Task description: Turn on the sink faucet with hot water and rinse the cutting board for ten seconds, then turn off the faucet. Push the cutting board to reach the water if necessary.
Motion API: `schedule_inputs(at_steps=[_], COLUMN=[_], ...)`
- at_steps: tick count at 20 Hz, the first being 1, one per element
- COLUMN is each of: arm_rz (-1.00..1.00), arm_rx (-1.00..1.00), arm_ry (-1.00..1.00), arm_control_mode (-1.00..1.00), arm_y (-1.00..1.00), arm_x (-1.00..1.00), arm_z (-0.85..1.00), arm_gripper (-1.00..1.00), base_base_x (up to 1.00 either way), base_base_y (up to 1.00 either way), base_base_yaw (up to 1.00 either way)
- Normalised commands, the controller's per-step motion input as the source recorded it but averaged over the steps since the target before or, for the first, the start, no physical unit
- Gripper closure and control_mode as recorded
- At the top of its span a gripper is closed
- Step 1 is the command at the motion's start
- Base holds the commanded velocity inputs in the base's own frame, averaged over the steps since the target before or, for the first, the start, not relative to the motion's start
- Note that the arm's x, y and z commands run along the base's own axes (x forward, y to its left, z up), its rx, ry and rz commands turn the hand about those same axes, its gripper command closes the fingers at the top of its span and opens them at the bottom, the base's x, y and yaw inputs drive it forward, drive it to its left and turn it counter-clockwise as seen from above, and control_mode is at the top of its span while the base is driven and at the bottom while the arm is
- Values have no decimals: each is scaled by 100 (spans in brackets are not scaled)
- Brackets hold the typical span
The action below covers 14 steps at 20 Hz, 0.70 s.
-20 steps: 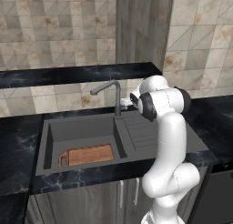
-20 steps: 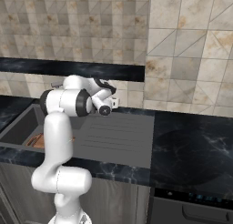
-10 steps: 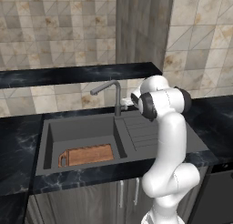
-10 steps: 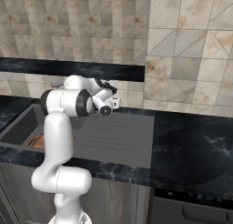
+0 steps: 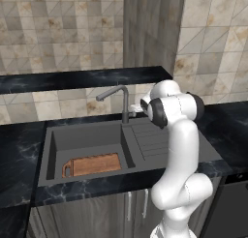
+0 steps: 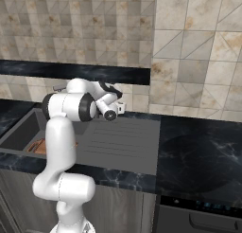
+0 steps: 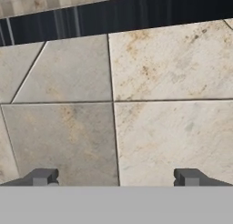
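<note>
Reaching for the faucet (image 5: 121,100) lever is the step we judge to be in hand, since no water runs from the spout and the board (image 5: 92,165) lies dry-looking on the floor of the sink (image 5: 53,150), at its near edge and toward the left. In the hand view our hand (image 7: 116,176) faces the tiled wall with its two tips spread wide apart and nothing between them. In the left base view the hand (image 5: 137,107) sits just right of the faucet post, near the small side lever; whether it touches the lever we cannot tell.

To do this well, we should turn the wrist so the lever comes between the spread tips, since at present they frame only wall tile. We would close in slowly and either pinch the lever lightly or nudge it with one tip, pushing toward the hot side in one smooth sweep without forcing it past its stop. The spout ends over the back of the basin, while the board rests at the front, so in our judgement the stream may miss it and we may have to push the board back under the spout once water flows.

We can read no brand, label or writing on the faucet, sink, board, table (image 5: 19,150) or tiles.
</note>
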Motion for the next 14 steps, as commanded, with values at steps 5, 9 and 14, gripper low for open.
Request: schedule_inputs(at_steps=[5, 9, 14], arm_rz=[0, 0, 1], arm_rx=[0, 0, 0], arm_ry=[0, 0, 0], arm_control_mode=[-100, -100, -100], arm_y=[-56, -57, -59], arm_x=[-24, -17, -16], arm_z=[-15, -13, -18], arm_gripper=[-100, -100, -100], base_base_x=[0, 0, 0], base_base_y=[0, 0, 0], base_base_yaw=[0, 0, 0])
